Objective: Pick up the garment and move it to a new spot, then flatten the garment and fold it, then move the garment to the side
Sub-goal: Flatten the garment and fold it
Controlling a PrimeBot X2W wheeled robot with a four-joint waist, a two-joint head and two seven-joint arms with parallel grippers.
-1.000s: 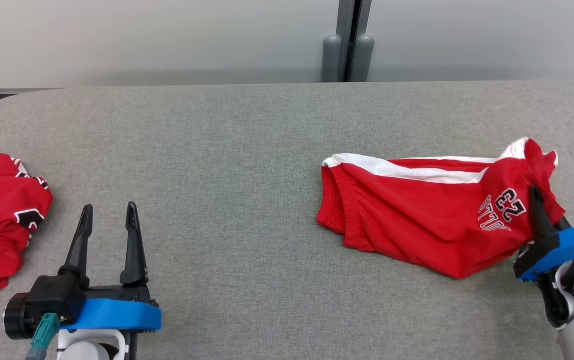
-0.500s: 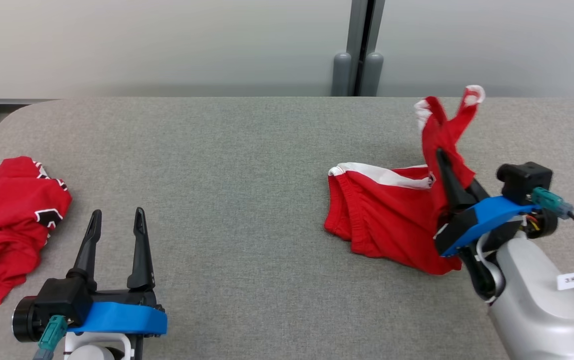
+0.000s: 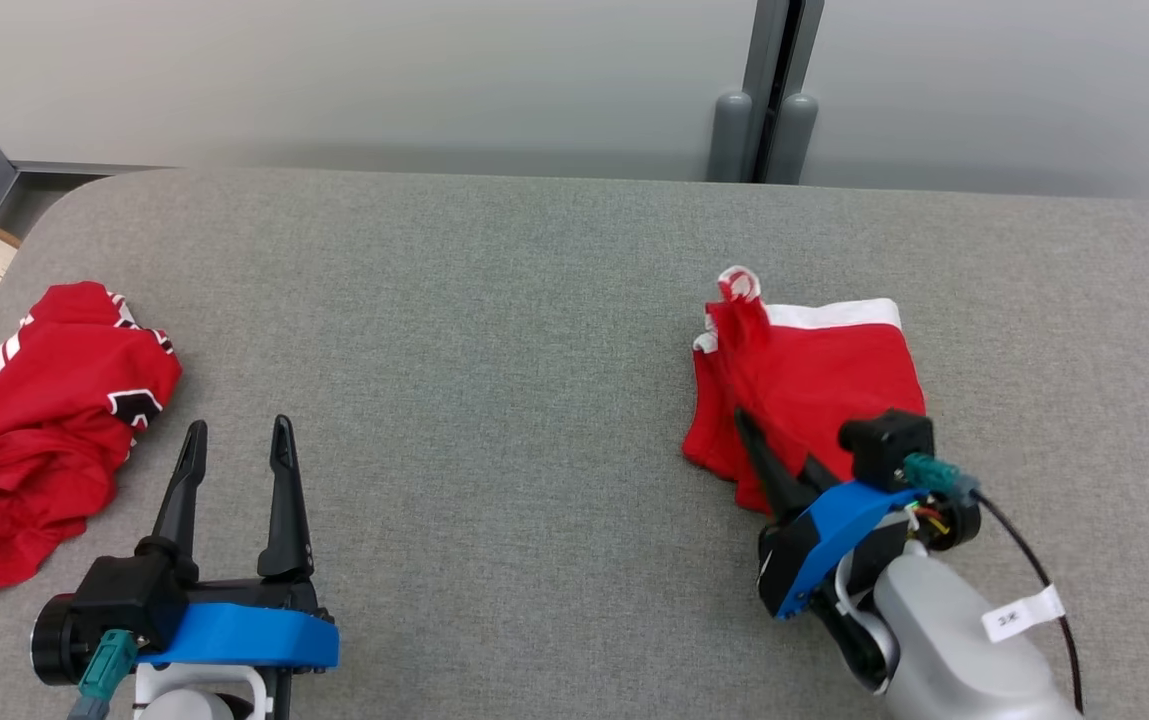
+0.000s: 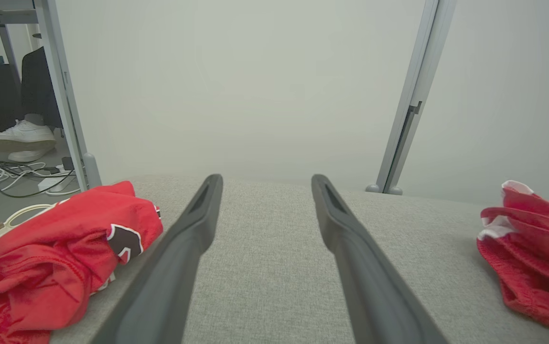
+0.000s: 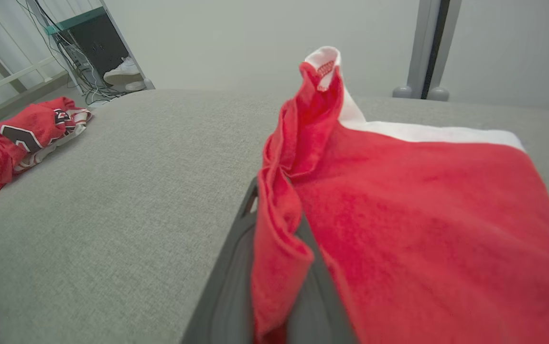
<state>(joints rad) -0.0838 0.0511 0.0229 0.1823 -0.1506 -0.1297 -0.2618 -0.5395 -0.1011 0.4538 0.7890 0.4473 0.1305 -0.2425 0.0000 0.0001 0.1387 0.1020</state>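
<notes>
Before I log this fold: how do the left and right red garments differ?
The left garment lies crumpled and untouched; the right garment is folded over nearly flat, its edge pinched in the right gripper. The left garment shows black-and-white print; the right garment shows plain red with a white band. Both are red and rest on the table.

The grey fabric-covered table (image 3: pixel 494 330) spreads before me, its far left corner rounded. On my right lies the red garment (image 3: pixel 834 370), doubled over, with a white band along its far edge. Well apart, a crumpled red jersey (image 3: pixel 54 420) lies at the table's left edge.
</notes>
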